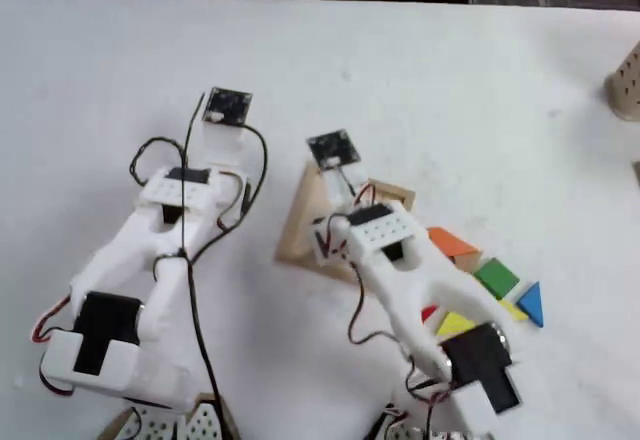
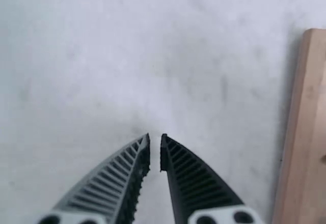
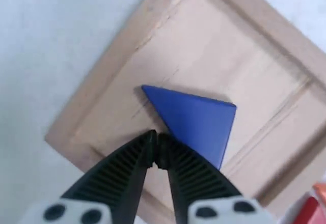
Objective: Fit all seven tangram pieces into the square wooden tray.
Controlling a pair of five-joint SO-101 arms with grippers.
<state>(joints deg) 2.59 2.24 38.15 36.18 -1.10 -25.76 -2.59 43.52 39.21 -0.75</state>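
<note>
**A:** One square wooden tray sits mid-table, and one large blue wooden triangle lies flat on its floor, roughly in the middle.

**B:** And the right gripper?

**A:** It hangs right at that triangle's edge, fingers pressed together, nothing pinched. The left gripper hovers over the bare white table near the tray's rim, its tips together too.

**B:** How will these pieces handle?

**A:** Light, stiff, flat blocks, I reckon, and the painted faces are probably slick. They're best pinched low across two opposite edges, near the middle, so they don't pivot.

**B:** What's the count outside the tray?

**A:** They're clustered just beside it, by the right arm. There's one orange wooden piece and one green wooden square. There's a yellow wooden piece, with more yellow past the arm, so that's one or two, I can't tell. Then one small blue triangle and one red sliver, mostly hidden.
</note>
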